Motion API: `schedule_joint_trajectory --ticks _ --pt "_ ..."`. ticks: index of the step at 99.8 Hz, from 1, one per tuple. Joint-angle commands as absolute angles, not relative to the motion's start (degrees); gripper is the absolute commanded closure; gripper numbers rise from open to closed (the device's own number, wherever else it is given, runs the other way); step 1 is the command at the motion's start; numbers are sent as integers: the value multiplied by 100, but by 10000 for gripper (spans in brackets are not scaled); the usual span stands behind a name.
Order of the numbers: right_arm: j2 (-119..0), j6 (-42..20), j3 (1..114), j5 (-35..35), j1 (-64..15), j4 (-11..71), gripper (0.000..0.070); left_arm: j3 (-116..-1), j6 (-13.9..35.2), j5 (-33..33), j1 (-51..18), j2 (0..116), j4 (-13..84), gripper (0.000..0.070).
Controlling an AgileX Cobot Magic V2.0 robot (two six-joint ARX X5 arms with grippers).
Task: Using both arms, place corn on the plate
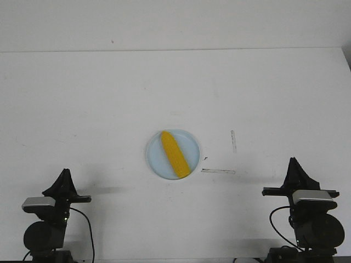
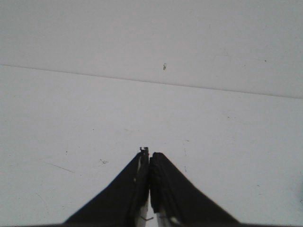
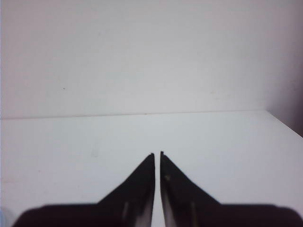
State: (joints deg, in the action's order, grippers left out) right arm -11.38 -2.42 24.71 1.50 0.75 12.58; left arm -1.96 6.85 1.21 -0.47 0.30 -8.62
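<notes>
The yellow corn (image 1: 175, 154) lies diagonally on the pale blue plate (image 1: 189, 144) in the middle of the white table, its tapered end toward the far side. My left gripper (image 1: 66, 172) rests near the front left edge, well apart from the plate, jaws pressed together and empty (image 2: 149, 154). At the front right sits my right gripper (image 1: 293, 160), also far from the plate, its fingers nearly touching with only a thin slit between them and nothing held (image 3: 157, 153). Neither wrist view shows the corn, and each shows only a sliver of the plate.
Two strips of pale tape (image 1: 218, 171) (image 1: 233, 141) lie on the table right of the plate. The table's far edge meets a white wall (image 1: 175, 22). The table's right edge (image 1: 345, 60) shows at the far right.
</notes>
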Motion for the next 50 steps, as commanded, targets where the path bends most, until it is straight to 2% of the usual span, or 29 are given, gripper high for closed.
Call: schedule_joint_trajectory --ticks 1,50 --pt "-1129 -314 2508 150 71 1203 683 -75 716 126 -40 19 -952 699" --pt "-1129 -314 2508 150 71 1203 683 -75 714 134 -38 19 -1205 699"
